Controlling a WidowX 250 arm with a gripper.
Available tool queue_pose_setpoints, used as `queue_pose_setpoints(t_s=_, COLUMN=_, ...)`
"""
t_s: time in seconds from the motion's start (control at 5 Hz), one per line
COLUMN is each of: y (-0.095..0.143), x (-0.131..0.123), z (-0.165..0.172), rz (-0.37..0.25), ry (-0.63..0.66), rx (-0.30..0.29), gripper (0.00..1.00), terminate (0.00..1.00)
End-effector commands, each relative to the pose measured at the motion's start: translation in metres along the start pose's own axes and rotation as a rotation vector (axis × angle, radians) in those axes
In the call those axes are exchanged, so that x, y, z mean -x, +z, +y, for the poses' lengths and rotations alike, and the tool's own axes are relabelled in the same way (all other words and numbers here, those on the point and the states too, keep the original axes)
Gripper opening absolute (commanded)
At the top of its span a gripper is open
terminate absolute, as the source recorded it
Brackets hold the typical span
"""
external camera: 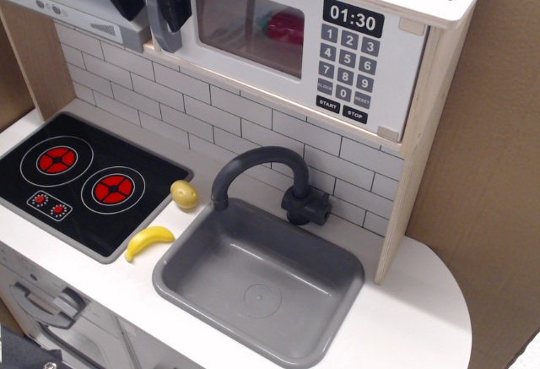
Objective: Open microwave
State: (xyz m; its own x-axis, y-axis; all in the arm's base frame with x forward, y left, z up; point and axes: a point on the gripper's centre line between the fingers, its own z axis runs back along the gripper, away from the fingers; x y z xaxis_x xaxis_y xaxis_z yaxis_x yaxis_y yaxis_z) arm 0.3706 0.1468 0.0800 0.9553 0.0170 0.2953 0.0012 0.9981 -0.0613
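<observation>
The microwave (304, 40) sits high on the wall unit above the sink (253, 280); its white door looks shut, so the opening itself is not yet done; the gripper (152, 2) hangs at the door's left edge, where the grey handle (166, 33) shows, fingers spread with a gap between them, grasping nothing I can confirm; below lie the hob (84, 179), a lemon (185, 193) and a banana (148, 241), well clear of the door's path.
</observation>
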Motion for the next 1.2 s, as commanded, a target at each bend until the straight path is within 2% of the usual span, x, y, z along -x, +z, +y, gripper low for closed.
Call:
queue_pose_setpoints(t_s=0.0, y=0.006, x=-0.013, z=0.001, rz=-0.091, ry=-0.027, rx=-0.044, gripper=0.00, terminate=0.00)
queue_pose_setpoints(t_s=0.2, y=0.006, x=-0.014, z=0.001, rz=-0.114, ry=-0.019, rx=-0.047, gripper=0.00, terminate=0.00)
queue_pose_setpoints(t_s=0.4, y=0.007, x=-0.012, z=0.000, rz=-0.106, ry=-0.014, rx=-0.039, gripper=0.00, terminate=0.00)
queue_pose_setpoints(t_s=0.6, y=0.015, x=0.004, z=-0.001, rz=-0.075, ry=-0.013, rx=-0.019, gripper=0.00, terminate=0.00)
queue_pose_setpoints(t_s=1.0, y=0.039, x=0.061, z=-0.015, rz=0.051, ry=-0.100, rx=0.046, gripper=0.00, terminate=0.00)
